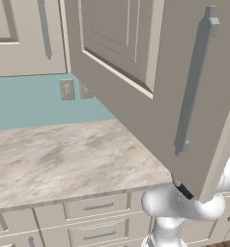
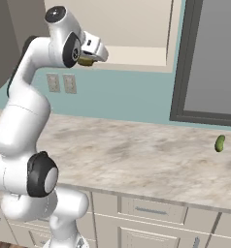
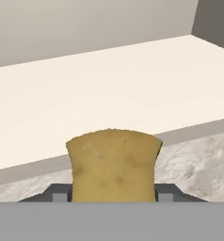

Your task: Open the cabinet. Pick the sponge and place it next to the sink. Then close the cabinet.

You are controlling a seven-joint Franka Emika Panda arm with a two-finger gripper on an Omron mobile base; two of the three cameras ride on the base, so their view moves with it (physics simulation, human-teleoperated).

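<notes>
Sponge (image 3: pixel 114 164): right up close in the hand view, a yellow-tan block with brown spots and a wavy top. It sits between the two dark finger tips (image 3: pixel 168 193) at the bottom of that view. In the right base view it is a small yellow bit (image 2: pixel 85 61) under the hand.
Gripper (image 2: pixel 88 59): up high, in front of the open cabinet. It is pinching the sponge, one finger on each side.
Cabinet shelf (image 3: pixel 100 94): pale cream and flat, just past the sponge in the hand view. Its front edge runs across behind the sponge.
Cabinet door (image 1: pixel 150 72): beige, swung wide open toward the camera in the left base view. It has a raised panel and a long grey bar handle (image 1: pixel 196 82) going up and down.
Arm (image 2: pixel 20 121): white with dark joints, bent up from the low left of the right base view to the cabinet.
Counter (image 2: pixel 137 155): marble look, grey and tan, under the cabinet. The sponge is well above it, not touching.
Green thing (image 2: pixel 220 143): small and long like a pickle, on the counter far to the right, well apart from the sponge.
Wall (image 2: pixel 127 97): light blue, with two pale outlets (image 2: pixel 61 83) side by side.
Drawers (image 1: pixel 95 207): beige, below the counter, with short flat handles.
</notes>
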